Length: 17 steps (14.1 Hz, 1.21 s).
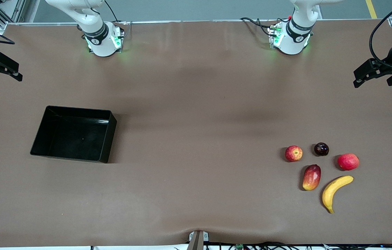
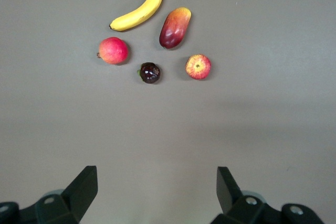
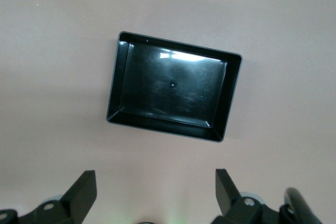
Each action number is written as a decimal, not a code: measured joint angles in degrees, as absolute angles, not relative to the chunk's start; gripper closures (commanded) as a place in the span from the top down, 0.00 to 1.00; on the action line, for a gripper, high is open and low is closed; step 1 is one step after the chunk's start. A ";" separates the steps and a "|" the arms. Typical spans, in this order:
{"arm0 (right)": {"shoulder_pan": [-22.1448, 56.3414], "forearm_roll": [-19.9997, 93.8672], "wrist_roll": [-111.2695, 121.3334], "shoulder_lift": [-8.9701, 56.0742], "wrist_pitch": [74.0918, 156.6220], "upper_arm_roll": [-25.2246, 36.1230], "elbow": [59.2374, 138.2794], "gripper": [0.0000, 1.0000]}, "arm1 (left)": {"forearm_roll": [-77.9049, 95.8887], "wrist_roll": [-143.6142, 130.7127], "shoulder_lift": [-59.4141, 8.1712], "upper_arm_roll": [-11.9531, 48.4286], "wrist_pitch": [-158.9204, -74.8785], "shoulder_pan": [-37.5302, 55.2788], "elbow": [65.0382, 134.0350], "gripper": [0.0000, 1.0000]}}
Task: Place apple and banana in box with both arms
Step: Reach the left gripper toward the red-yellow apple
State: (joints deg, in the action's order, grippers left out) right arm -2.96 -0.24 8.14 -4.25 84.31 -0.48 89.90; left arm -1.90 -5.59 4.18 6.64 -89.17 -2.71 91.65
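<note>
Five fruits (image 1: 321, 173), one box (image 1: 107, 139).

A brown counter (image 1: 196, 104) is seen, on which a glossy black box (image 1: 107, 139) is set toward the right arm's end, well apart from the fruit. Toward the left arm's end, nearer the edge closest to the front camera, five fruits are laid in a loose cluster: an apple (image 1: 293, 153), a dark round fruit (image 1: 321, 149) beside it, a red-pink round fruit (image 1: 348, 161), a mango-like fruit (image 1: 312, 177) and a banana (image 1: 334, 192), the last lying nearest that edge.
</note>
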 measured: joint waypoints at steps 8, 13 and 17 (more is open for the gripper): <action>-2.98 -0.24 8.11 -3.83 84.97 -0.10 89.83 1.00 | -1.90 -5.57 3.22 6.66 -87.34 -2.63 91.04 1.00; -3.11 -0.25 8.10 -1.96 85.74 0.13 89.28 1.00 | -1.89 -5.54 -3.35 6.71 -88.00 -2.71 88.46 1.00; -4.42 -0.35 8.12 2.42 87.61 0.74 87.83 1.00 | -1.87 -5.33 -8.73 7.78 -94.89 -1.18 90.99 1.00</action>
State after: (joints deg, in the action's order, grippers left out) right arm -4.42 -0.35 8.12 2.42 87.61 0.74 87.83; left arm -1.87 -5.33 -8.73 7.78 -94.89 -1.18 90.99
